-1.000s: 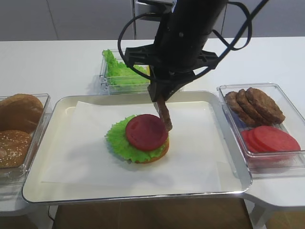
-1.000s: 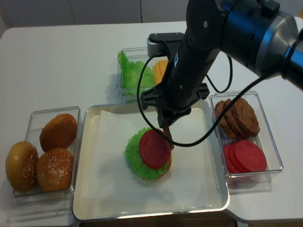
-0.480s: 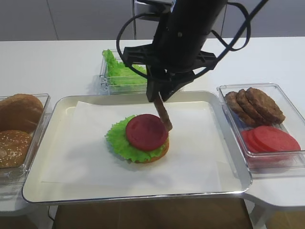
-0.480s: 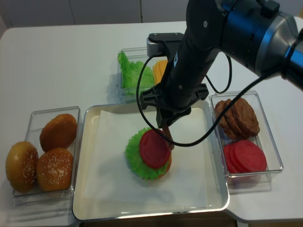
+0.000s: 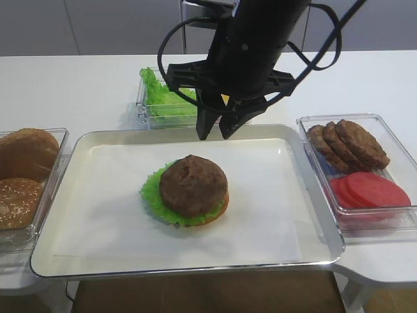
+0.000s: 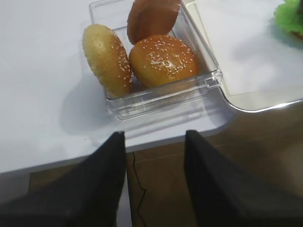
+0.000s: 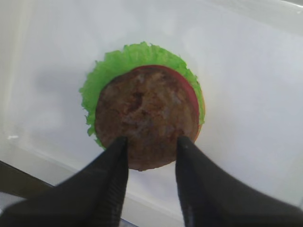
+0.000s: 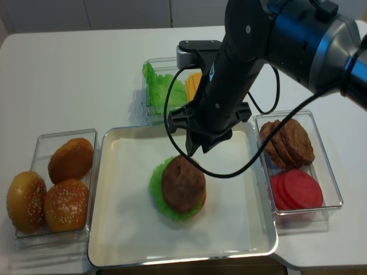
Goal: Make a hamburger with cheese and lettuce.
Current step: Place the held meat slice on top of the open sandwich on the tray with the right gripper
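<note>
One tray (image 5: 91,254) fills frame center, holding the hamburger (image 5: 189,190) for stacking: patty topmost, lettuce (image 5: 151,193) frilling out lower left. Right gripper (image 5: 220,127) hangs above it, jaws parted, gripping nothing. Left gripper (image 6: 154,179) sits spread over the table edge, empty. Cheese (image 8: 194,85) upper center is mostly hidden behind the arm; bun base barely shows.

No legible text, label, brand, number or sign appears in any view I have (neither of my wrist cameras nor the two overhead ones shows lettering). The clear plastic containers, the white paper-lined metal tray and my own black arm housings carry no readable marking.
</note>
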Robot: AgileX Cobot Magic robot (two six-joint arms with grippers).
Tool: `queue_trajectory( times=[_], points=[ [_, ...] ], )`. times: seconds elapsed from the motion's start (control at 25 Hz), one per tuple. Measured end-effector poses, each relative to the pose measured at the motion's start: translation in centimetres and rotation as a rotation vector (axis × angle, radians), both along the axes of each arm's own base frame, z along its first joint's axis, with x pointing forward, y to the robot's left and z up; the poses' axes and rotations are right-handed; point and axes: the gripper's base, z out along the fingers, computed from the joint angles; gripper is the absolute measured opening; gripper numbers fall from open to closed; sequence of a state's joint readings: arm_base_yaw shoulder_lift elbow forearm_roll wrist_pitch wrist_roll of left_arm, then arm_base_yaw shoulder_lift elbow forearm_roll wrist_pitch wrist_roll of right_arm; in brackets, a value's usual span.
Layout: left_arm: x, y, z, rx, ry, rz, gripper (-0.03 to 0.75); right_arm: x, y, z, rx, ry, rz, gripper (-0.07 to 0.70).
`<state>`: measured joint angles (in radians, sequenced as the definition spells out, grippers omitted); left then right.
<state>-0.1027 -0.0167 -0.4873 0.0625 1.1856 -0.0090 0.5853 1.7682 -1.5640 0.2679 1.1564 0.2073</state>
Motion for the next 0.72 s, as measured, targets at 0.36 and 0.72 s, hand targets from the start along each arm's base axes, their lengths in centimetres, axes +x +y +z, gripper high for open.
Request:
queue_trajectory(
  times=[0.36, 0.72],
  points=[
    [0.0, 0.0, 0.0, 0.0, 0.0, 0.0, 0.309, -0.09, -0.01, -0.01, -0.001, 0.01, 0.002, 0.276],
    [0.0, 0.0, 0.0, 0.0, 0.0, 0.0, 0.309, -0.17, -0.93, -0.33, -0.111, 0.011, 0.026, 0.493]
  ],
)
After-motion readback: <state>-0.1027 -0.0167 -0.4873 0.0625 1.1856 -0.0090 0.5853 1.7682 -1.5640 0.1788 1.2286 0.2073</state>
